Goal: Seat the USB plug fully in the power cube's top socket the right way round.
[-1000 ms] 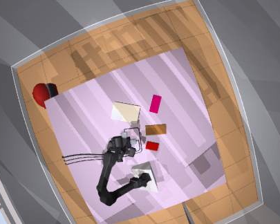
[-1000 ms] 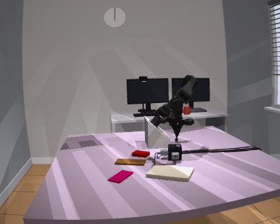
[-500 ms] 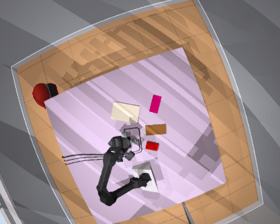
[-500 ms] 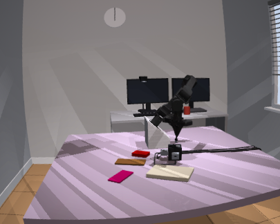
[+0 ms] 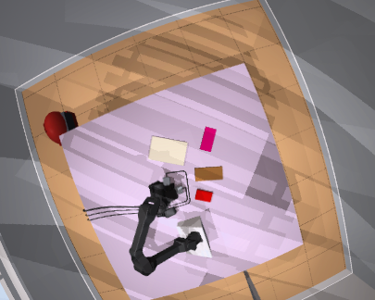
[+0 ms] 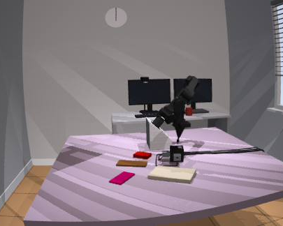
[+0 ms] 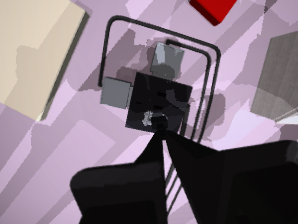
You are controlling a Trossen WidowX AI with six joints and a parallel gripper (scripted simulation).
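Note:
The black power cube [image 6: 176, 152] [image 7: 170, 92] stands on the table, with small dark slots in its top; the arm largely hides it in the top view. My gripper [image 6: 178, 140] [image 7: 162, 135] is shut on the USB plug [image 7: 159, 119], small and dark, with a bright metallic patch beside it in the wrist view. The fingertips point down over the cube, with a small gap above its top in the exterior view. The plug overlaps one edge part of the top in the wrist view. Which way round it faces, and which slot it lines up with, I cannot tell.
Grey blocks [image 7: 116, 93] [image 7: 168, 60] stick out of the cube's sides, with cables looping round. Cables [image 5: 117, 208] [image 6: 221, 152] trail away. Nearby lie a cream block [image 5: 168, 150] [image 6: 172, 174], a red block [image 5: 204, 195] [image 6: 142, 155], a brown block [image 5: 208, 173] and a magenta block [image 5: 208, 139].

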